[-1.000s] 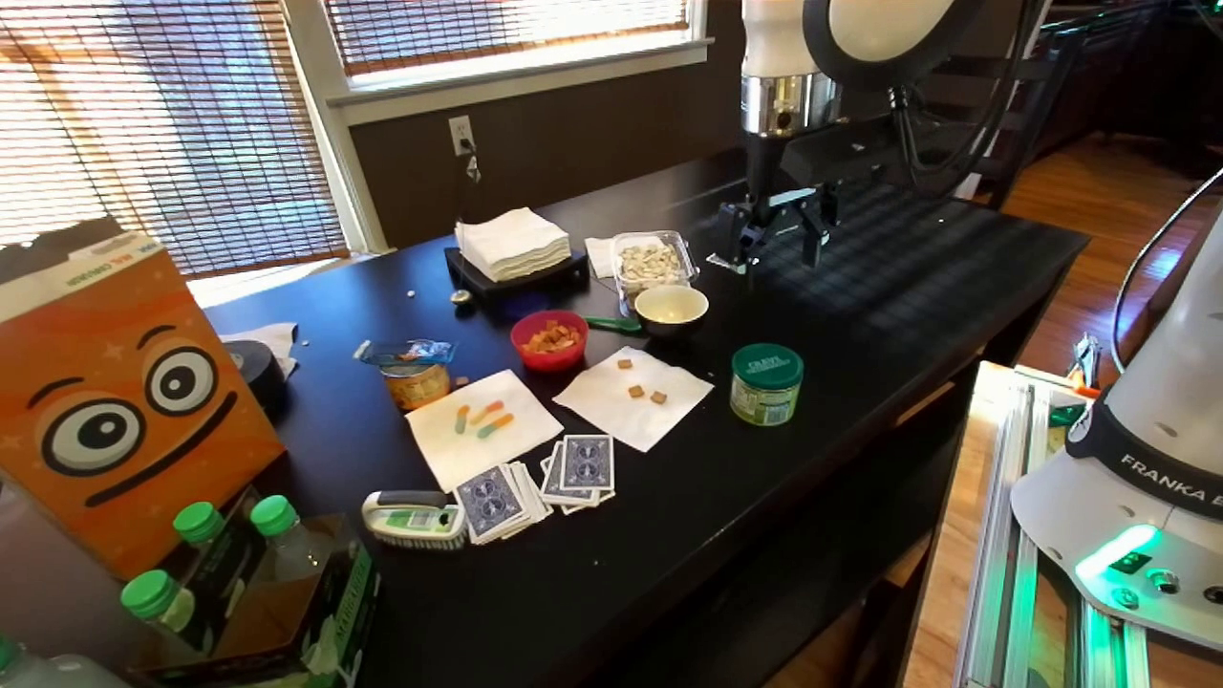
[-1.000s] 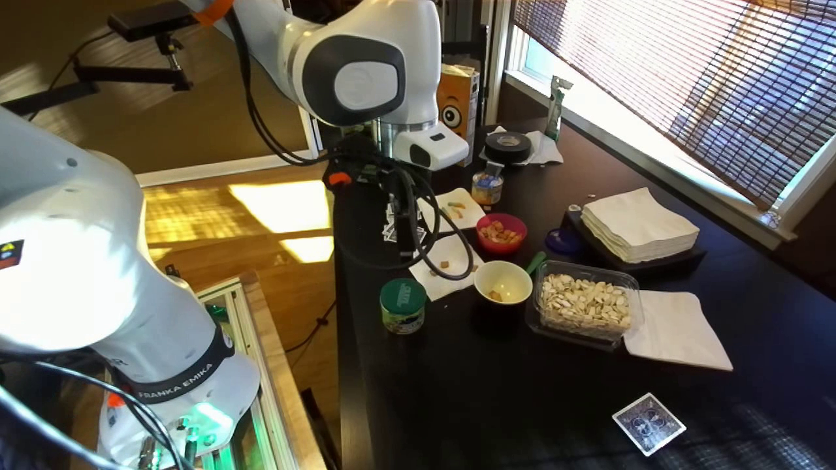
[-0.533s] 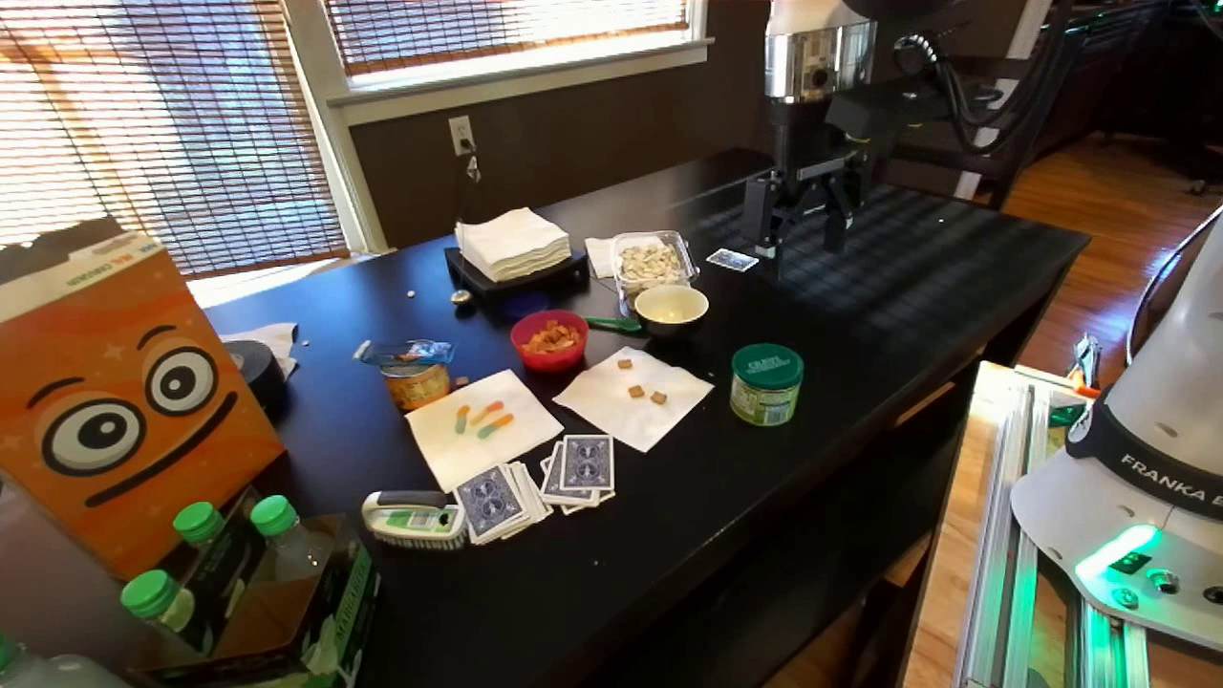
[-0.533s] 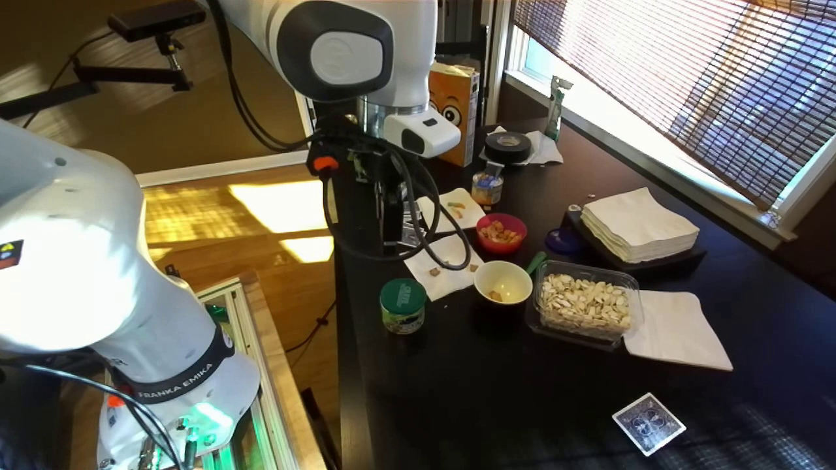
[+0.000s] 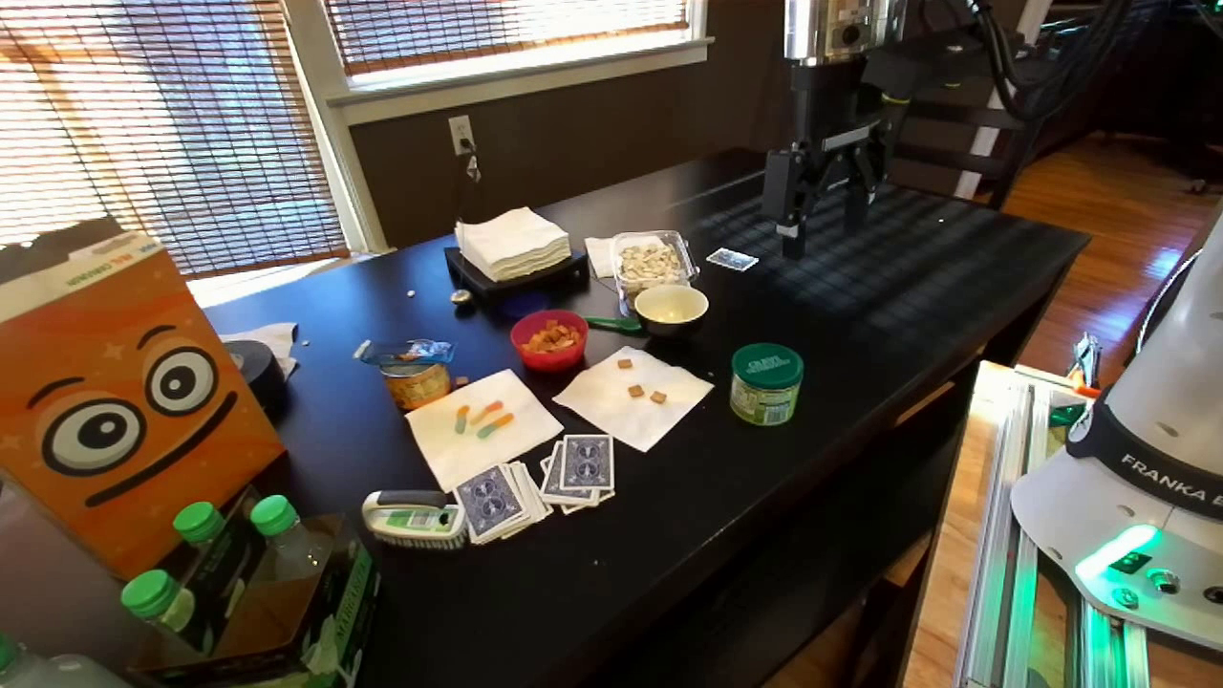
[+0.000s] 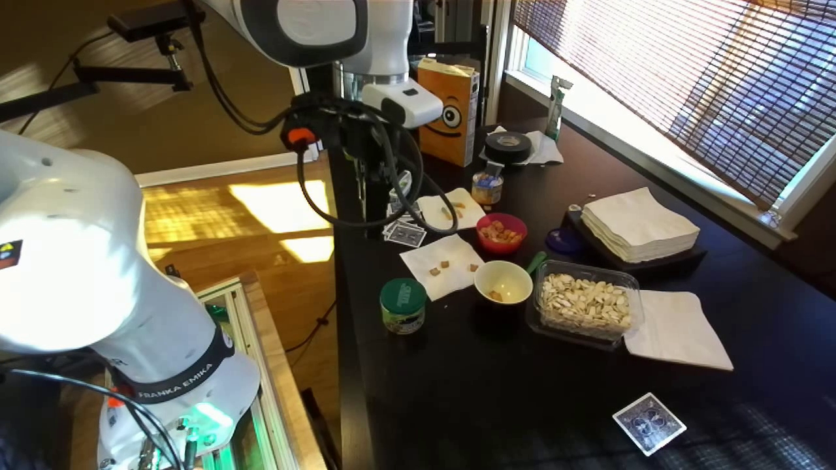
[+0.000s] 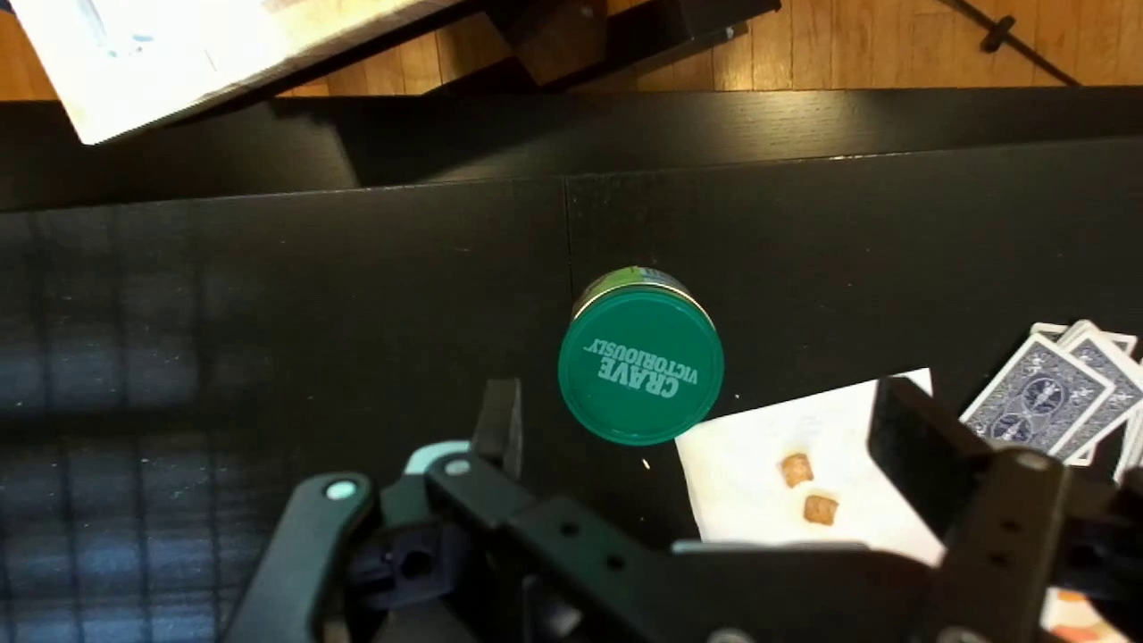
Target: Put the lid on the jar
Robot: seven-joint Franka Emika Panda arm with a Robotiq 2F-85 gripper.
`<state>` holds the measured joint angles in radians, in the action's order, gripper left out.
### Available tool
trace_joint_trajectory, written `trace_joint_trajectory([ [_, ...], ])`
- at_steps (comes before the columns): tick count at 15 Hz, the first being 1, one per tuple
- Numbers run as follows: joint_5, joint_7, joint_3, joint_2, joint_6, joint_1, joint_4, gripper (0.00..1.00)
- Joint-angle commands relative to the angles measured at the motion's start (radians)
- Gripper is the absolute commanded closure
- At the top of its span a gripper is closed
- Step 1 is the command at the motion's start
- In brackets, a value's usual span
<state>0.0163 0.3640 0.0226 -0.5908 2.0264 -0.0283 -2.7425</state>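
At the far left in an exterior view, a tall orange box (image 5: pixel 124 411) stands upright beyond a bottle carrier (image 5: pixel 349 588), perhaps parked there to stay out of the way. Next comes a napkin (image 5: pixel 435 440) spread under gummy worms (image 5: pixel 495 426), then a red bowl (image 5: pixel 549 363) gathering loose pieces, then a second napkin (image 5: pixel 631 420) under small brown squares (image 5: pixel 636 392), each presumably there to keep food off the surface (image 5: pixel 659 497). The jar (image 5: pixel 764 403) stands upright near the surface's edge, within easy reach by the look of it, and the lid (image 5: pixel 767 365) sits on top of it, level and centred, so the task looks done; whether it is pressed fully home I cannot tell. Right of that, the tool (image 5: pixel 829 225) hangs well above the surface, its jaws spread wide with nothing between them, most likely so that it can leave the lid undisturbed. Set against a second ago, a lone playing card (image 5: pixel 733 259) farther back, partly hidden then, now shows whole; the jar and the lid are where they were; and the tool is farther right and a little higher in that view.
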Motion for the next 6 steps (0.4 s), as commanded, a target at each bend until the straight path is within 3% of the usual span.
trace_joint_trajectory([
  [1, -0.011, -0.010, 0.020, -0.001, -0.001, -0.020, 0.000, 0.00],
  [6, -0.010, -0.009, 0.020, 0.005, -0.001, -0.024, -0.001, 0.00],
])
